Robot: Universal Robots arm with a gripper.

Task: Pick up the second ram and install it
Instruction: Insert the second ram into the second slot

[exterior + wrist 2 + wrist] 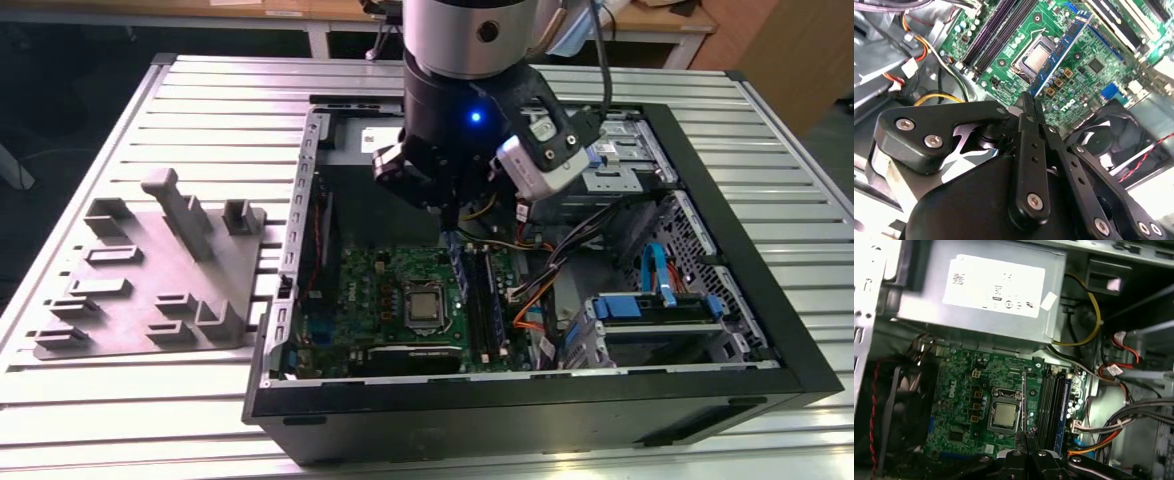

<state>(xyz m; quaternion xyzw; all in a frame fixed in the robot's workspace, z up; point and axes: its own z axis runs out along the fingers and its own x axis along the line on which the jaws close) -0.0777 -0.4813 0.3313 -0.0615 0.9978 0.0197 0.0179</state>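
1. Gripping the second ram by one end, the fingers of the gripper were pinched closed on it. They were thin black metal links with bare screw heads.
2. The stick was a slim, flat, blue-green strip. It looked hairline thin edge-on in the first wrist view and showed its broad face in the second wrist view.
3. It hung over the motherboard, roughly above one side of the CPU socket, and ran in line with the memory slots. As far as I could tell, it wasn't touching the board.
4. Progress-wise, I'd call the pickup done and the install not. The slots sat just to the exterior view's right of the socket, and the stick wasn't down in any of them. One slot looked like it held a blue stick already, but I couldn't swear to it.
5. Going outward, the board was glossy green and peppered with small parts, and the socket was a square of shiny metal. The fan was round and black. The cables were loose orange, yellow and red bundles. The power supply was a grey sheet-metal box at the far end.
6. The case was an open black box on a ribbed aluminium table. A moulded grey plastic tray with posts and pockets sat to the exterior view's left.
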